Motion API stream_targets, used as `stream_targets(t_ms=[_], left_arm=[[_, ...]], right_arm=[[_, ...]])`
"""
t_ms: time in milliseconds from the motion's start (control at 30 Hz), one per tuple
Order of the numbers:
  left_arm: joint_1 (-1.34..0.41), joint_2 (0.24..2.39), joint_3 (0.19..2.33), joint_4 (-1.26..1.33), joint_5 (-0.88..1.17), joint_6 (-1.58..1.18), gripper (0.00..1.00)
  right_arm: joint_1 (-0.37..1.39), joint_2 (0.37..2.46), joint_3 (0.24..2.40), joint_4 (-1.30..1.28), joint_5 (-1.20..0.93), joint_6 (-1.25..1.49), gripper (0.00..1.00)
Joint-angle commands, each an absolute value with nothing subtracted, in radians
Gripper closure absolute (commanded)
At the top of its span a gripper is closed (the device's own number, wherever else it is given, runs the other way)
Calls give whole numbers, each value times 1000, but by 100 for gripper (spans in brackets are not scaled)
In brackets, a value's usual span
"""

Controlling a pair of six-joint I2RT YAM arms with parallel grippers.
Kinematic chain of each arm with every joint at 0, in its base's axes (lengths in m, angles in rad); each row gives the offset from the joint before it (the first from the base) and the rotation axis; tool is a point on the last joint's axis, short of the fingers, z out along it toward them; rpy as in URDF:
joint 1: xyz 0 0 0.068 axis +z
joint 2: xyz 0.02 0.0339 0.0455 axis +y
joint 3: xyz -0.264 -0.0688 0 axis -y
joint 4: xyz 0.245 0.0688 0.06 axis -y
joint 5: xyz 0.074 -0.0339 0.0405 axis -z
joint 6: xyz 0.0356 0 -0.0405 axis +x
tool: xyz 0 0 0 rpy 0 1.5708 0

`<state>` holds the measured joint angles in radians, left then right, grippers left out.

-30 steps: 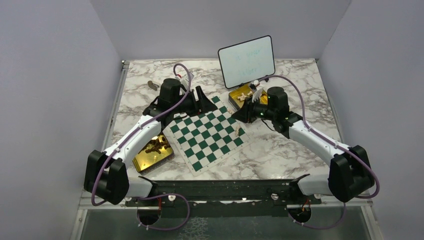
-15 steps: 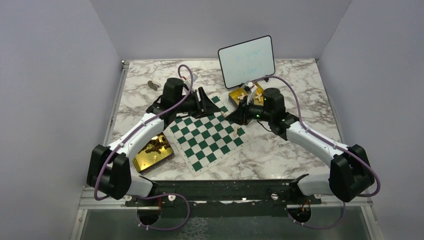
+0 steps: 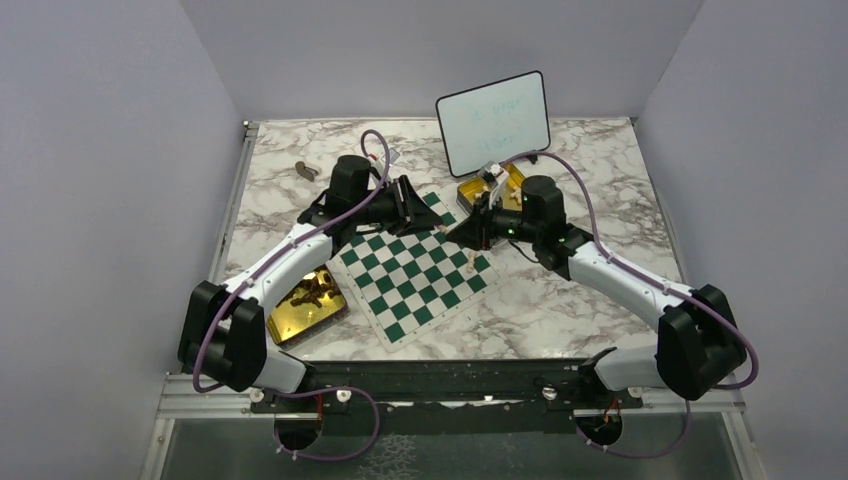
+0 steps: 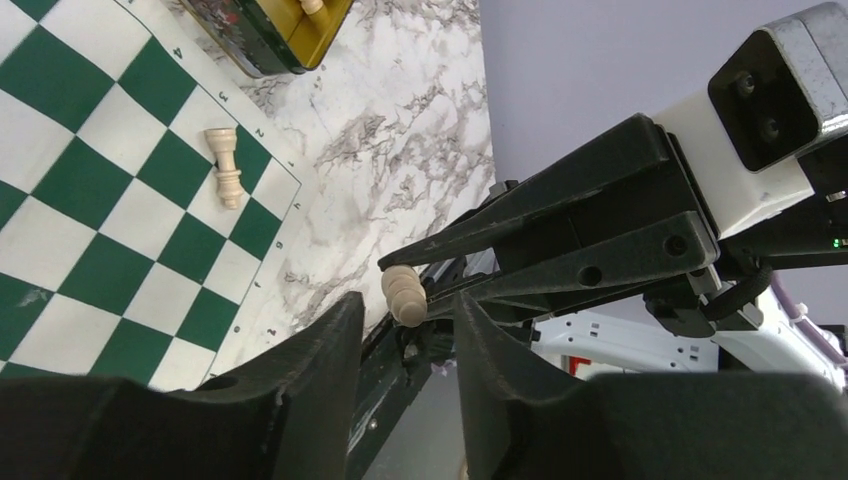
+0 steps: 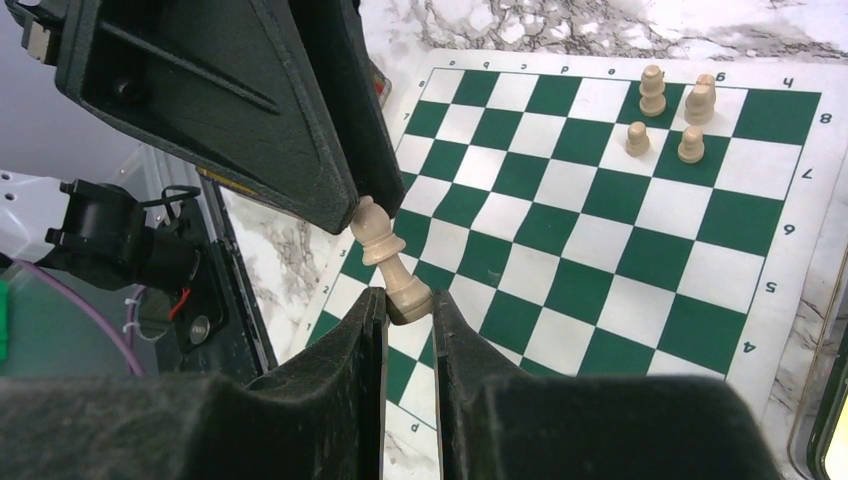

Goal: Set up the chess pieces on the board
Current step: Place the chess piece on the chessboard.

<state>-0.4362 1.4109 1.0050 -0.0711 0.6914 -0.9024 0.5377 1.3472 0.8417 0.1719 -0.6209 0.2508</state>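
The green-and-white board [image 3: 415,270] lies between the arms. My right gripper [image 5: 408,300] is shut on the base of a pale beige chess piece [image 5: 385,255] and holds it in the air over the board's far part. My left gripper [image 4: 408,315] is open, and its fingertips [image 5: 340,215] reach the head of that piece [image 4: 405,296], which points at it end-on. Several pale pieces [image 5: 670,115] stand at the board's far corner. None of them show in the left wrist view. In the top view the two grippers [image 3: 445,222] meet above the board's far edge.
A gold tin [image 3: 305,305] with dark brown pieces lies left of the board. A second gold tin [image 3: 480,188] with pale pieces sits behind the right gripper, in front of the framed whiteboard [image 3: 493,122]. A small dark object [image 3: 305,170] lies at the far left.
My right gripper has moved left from the far tin toward the left gripper, carrying the pale piece. The left gripper has shifted slightly right to meet it.
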Motion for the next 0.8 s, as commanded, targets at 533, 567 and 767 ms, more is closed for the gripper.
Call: stream_targets(t_ms=[533,567,767], left_arm=[[-449,1420,1033,-94,697,-858,89],[-449,1420,1047,-137,665,-826,89],[-449,1435,1142,-347,433,-649,89]], right_arm=[[554,1378,871,186,-611,281,73],[554,1376,867,178,-595,289,69],[554,1378,877,117,-525,333,33]])
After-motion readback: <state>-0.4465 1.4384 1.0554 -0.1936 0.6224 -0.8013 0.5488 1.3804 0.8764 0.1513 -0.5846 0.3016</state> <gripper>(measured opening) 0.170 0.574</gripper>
